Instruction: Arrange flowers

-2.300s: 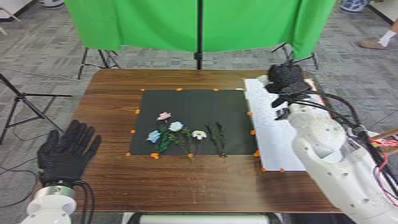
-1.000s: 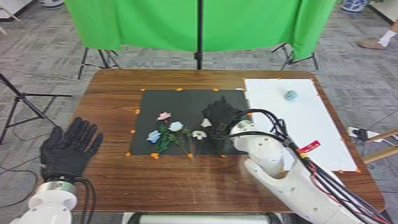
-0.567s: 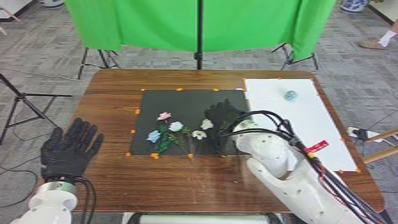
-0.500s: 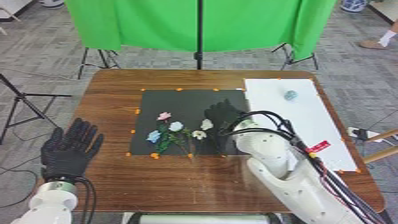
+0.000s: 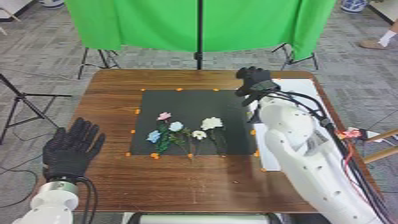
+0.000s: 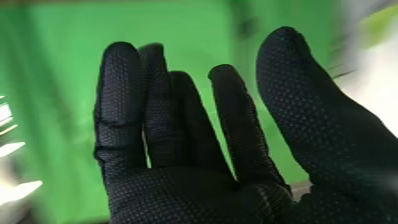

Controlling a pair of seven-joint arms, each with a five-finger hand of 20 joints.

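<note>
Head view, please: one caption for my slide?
Pink, blue and white flowers lie on a dark mat, right hand open near its far corner.

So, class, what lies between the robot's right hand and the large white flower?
In the head view, only bare black mat lies between the right hand and the large white flower.

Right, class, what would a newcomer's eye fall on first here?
The bright green cloth hanging behind the table. Next, the robot's white right arm, reaching from the bottom edge over the white sheet, and the pink, blue and white flowers on the black mat.
</note>
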